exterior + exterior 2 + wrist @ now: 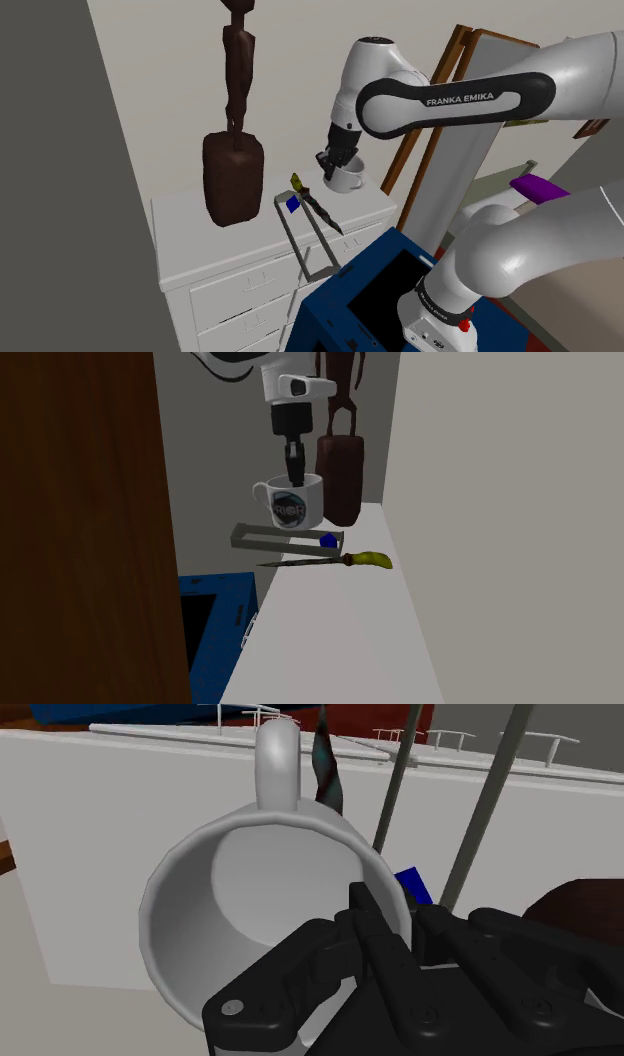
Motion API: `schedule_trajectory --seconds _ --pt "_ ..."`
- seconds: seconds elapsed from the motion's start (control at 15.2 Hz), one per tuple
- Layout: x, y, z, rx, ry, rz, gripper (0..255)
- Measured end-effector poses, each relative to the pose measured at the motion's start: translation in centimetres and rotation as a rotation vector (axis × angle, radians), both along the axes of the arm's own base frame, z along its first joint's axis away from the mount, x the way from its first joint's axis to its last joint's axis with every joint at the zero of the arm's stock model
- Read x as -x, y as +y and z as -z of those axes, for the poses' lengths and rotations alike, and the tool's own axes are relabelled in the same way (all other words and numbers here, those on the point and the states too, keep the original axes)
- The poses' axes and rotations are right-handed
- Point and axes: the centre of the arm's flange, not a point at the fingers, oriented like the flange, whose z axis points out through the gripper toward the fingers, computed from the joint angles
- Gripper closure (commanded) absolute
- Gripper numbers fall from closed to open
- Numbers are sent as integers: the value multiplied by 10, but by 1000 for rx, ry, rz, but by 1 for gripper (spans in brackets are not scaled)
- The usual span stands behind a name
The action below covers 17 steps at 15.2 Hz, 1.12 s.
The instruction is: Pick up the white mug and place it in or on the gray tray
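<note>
The white mug (288, 504), upright and logo-marked, is gripped at its rim. The shallow gray tray (270, 538) is positioned near it.

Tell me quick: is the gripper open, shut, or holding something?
Gripper: shut on the white mug, clasping its rim wall with one finger inside and one outside.

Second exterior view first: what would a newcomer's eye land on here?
The white mug, clasped by its rim in the black gripper, right by the gray tray on the white dresser. Next, the tall dark brown carved figure standing at the dresser's back, and the yellow-handled knife lying close to the tray.
</note>
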Motion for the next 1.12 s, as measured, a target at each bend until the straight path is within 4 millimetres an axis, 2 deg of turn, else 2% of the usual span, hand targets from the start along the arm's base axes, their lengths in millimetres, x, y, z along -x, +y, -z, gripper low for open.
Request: schedule_trajectory --seconds 0.66,0.86,1.12 --pt "26 127 -1 0 0 1 255" --pt "30 136 8 0 0 1 255" --pt "31 136 29 0 0 2 255"
